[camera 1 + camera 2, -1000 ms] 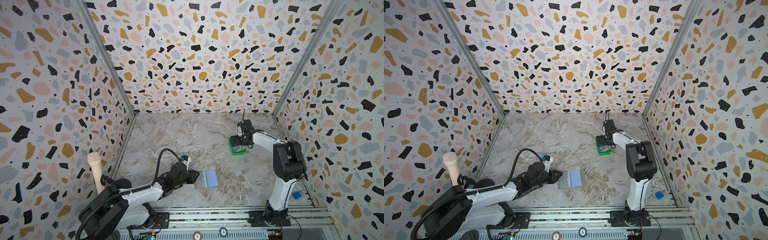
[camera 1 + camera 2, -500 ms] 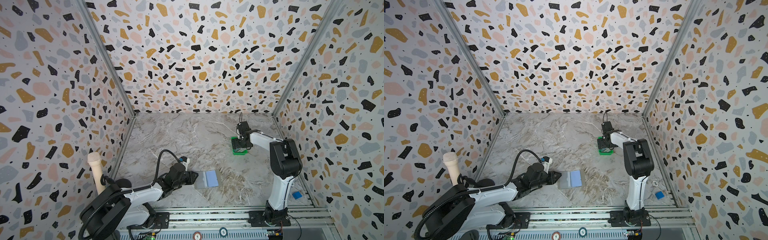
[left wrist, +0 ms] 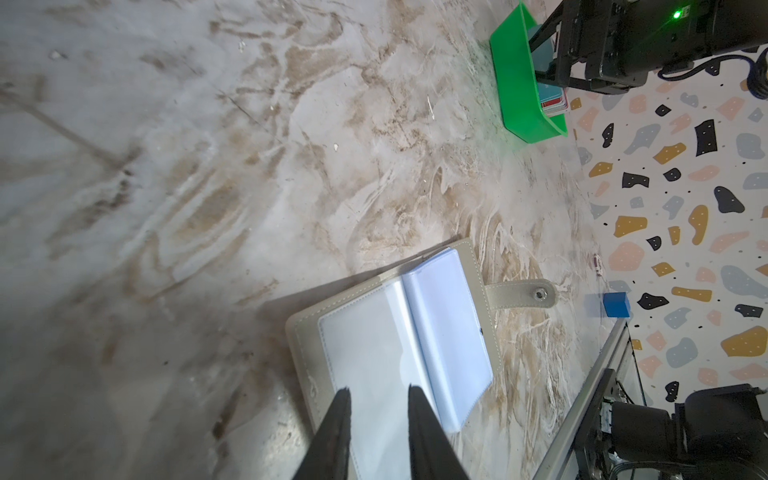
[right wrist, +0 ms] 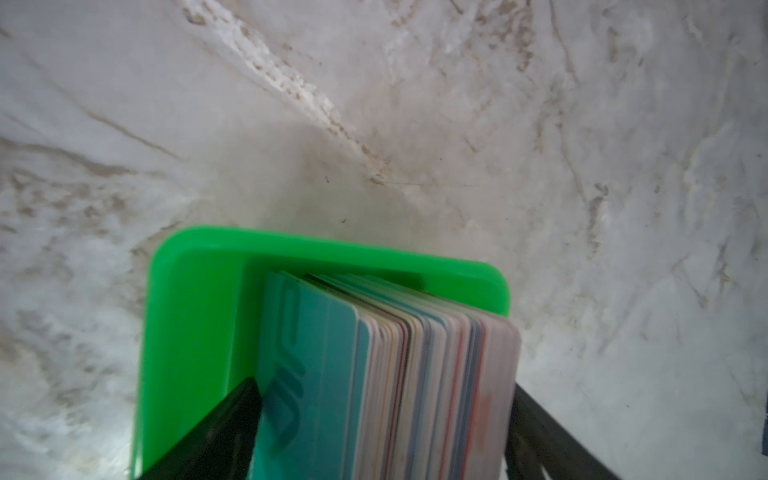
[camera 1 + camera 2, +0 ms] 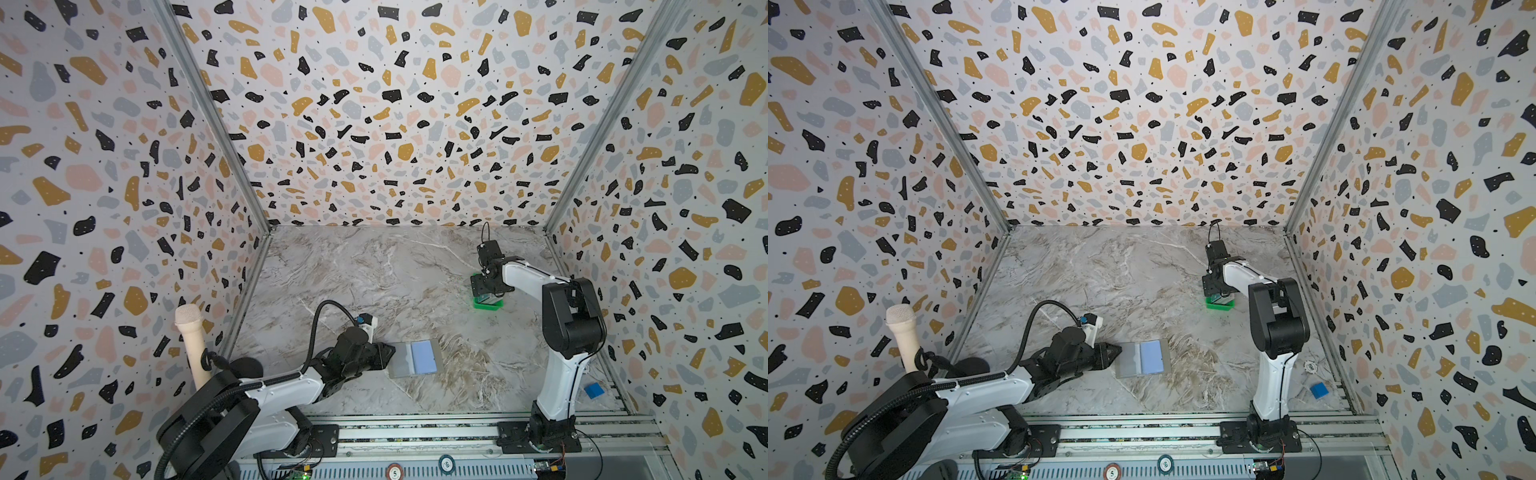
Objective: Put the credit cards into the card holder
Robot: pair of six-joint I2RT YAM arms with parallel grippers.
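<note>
Where the rail [image 5: 415, 432] runs along the near edge, both arm bases are bolted down. A cream foam-topped post [image 5: 192, 345] stands beside the left base. By the right base a blue block [image 5: 594, 390] sits close to the side wall, with a small white disc [image 5: 1311, 366] just beyond it.

Further in, the holder [image 5: 415, 358] lies open and flat on the marble tabletop [image 5: 374, 282]. Its clear pockets face up, a pale blue page covers its right half, and its strap [image 3: 539, 294] is flung toward the right wall. Well apart from it, farther back on the right, stands the green tray [image 5: 486, 305]. The cards [image 4: 436, 353] are packed on edge inside, leaning, with teal outermost on one side and pink on the other. The tray's wall crowds the pink side.

The left arm lies low and almost level. The left gripper [image 3: 379, 395] is at the holder's left edge with its tips over the left pocket, a narrow gap between them and nothing in it. The right arm rises, elbows over and reaches back with its wrist pointing down. The right gripper [image 4: 384, 388] is in the tray with its jaws wide astride the whole stack. One finger [image 4: 232, 415] is between the tray wall and the teal card, and the other lies along the pink one. Whether they squeeze, I cannot tell.

Since a second ago the right gripper has shifted a little to the right. The left arm and the holder have not moved.
</note>
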